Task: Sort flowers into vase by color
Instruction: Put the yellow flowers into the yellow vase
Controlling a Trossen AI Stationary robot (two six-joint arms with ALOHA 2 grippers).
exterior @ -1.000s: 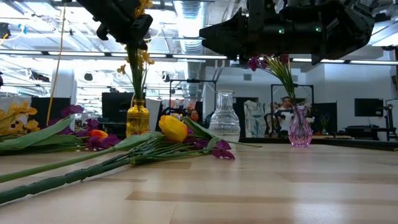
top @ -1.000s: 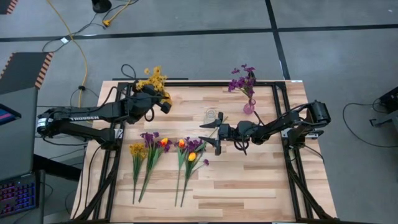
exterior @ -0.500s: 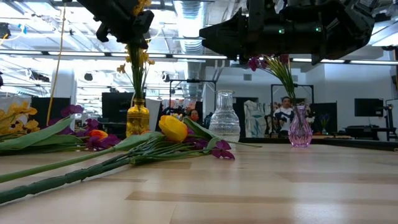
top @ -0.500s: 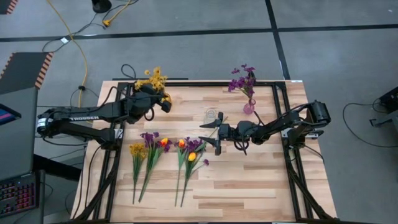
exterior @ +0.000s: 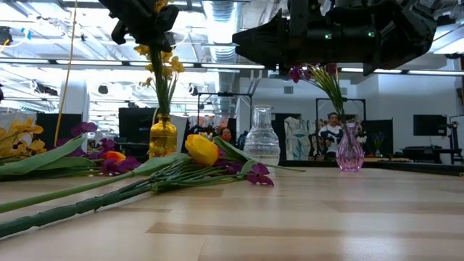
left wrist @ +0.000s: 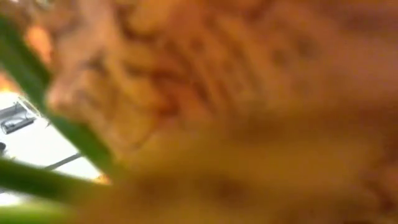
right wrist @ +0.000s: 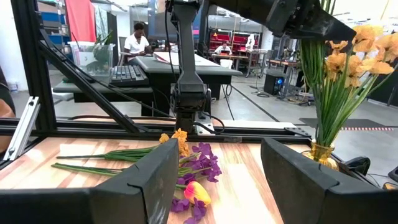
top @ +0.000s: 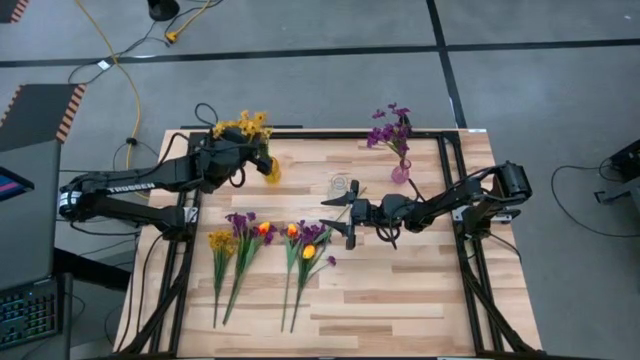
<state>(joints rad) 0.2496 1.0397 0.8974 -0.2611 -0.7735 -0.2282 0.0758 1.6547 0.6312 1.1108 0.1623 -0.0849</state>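
Yellow flowers [top: 248, 126] stand in the yellow vase [exterior: 162, 137] at the counter's [top: 400, 290] far left corner; the left gripper [top: 245, 150] sits among their stems above the vase, and I cannot tell how far it is open, since blooms fill its wrist view; purple flowers [top: 391, 127] stand in the pink vase [top: 400, 173] at the far right; a clear vase [top: 343, 185] stands empty between them; the right gripper [top: 335, 215] hangs just beside the clear vase with its fingers [right wrist: 305, 180] spread wide and nothing between them; loose flowers [top: 268, 250], purple, yellow and orange tulip buds, lie in two bunches on the near left of the counter, stems pointing toward the front edge.
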